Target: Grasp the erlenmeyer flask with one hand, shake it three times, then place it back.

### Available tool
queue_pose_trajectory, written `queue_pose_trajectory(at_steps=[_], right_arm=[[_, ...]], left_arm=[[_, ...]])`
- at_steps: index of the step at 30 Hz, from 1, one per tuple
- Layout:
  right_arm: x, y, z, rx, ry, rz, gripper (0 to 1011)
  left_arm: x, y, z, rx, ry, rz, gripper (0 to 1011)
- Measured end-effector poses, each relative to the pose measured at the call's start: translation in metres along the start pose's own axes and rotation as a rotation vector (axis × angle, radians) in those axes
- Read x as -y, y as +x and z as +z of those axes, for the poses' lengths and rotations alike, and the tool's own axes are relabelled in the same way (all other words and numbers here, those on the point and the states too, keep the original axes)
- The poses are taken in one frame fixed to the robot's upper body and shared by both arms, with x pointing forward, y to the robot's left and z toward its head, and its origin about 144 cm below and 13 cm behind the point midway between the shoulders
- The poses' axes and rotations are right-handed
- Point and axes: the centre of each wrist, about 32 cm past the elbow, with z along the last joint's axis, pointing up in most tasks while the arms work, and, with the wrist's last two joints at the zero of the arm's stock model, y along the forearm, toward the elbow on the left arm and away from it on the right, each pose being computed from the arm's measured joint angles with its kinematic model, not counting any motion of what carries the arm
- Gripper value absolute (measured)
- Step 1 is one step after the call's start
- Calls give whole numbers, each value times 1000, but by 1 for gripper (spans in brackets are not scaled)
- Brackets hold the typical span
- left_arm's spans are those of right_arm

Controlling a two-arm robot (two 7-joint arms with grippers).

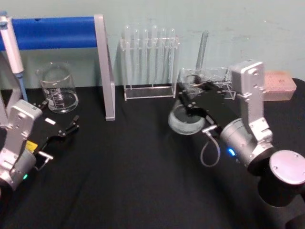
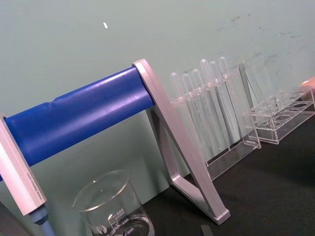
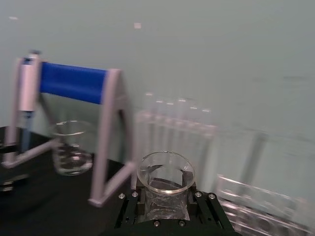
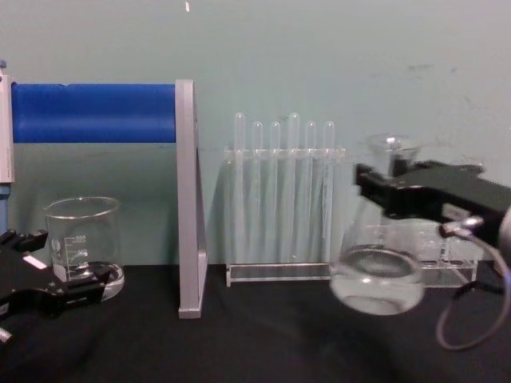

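Note:
The erlenmeyer flask (image 1: 185,120) is a clear glass cone, and it hangs above the black table at the right. My right gripper (image 1: 190,98) is shut on its narrow neck. From the chest view the flask (image 4: 377,275) shows its wide base below the black right gripper (image 4: 385,190), a little clear of the table. In the right wrist view the flared rim of the flask (image 3: 166,172) stands between the gripper's fingers (image 3: 129,212). My left gripper (image 1: 66,130) rests open at the table's left, near the beaker; in the chest view the left gripper (image 4: 48,279) holds nothing.
A glass beaker (image 1: 58,88) stands at the back left under a blue-barred stand (image 1: 57,31) with a pipette (image 1: 12,43). A test tube rack (image 1: 150,62) stands at the back centre. Behind the flask are another clear rack (image 1: 217,78) and a pink box (image 1: 279,86).

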Motion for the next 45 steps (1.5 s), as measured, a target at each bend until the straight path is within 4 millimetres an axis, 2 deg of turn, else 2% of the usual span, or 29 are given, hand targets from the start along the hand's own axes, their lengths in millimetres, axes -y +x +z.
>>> queue_pose_trajectory(at_steps=[7,15,32,45], right_arm=[[-9,-9,0,-2,2,131,450],[-12,-7,0,4,-3,169,450],[-10,11,-4,11,-20,211,450],[-3,31,-13,-3,-37,354,450]], left_arm=[[0,0,0,0,0,0,1001],[0,0,0,0,0,0,1001],[0,0,0,0,0,0,1001],[0,0,0,0,0,0,1001]])
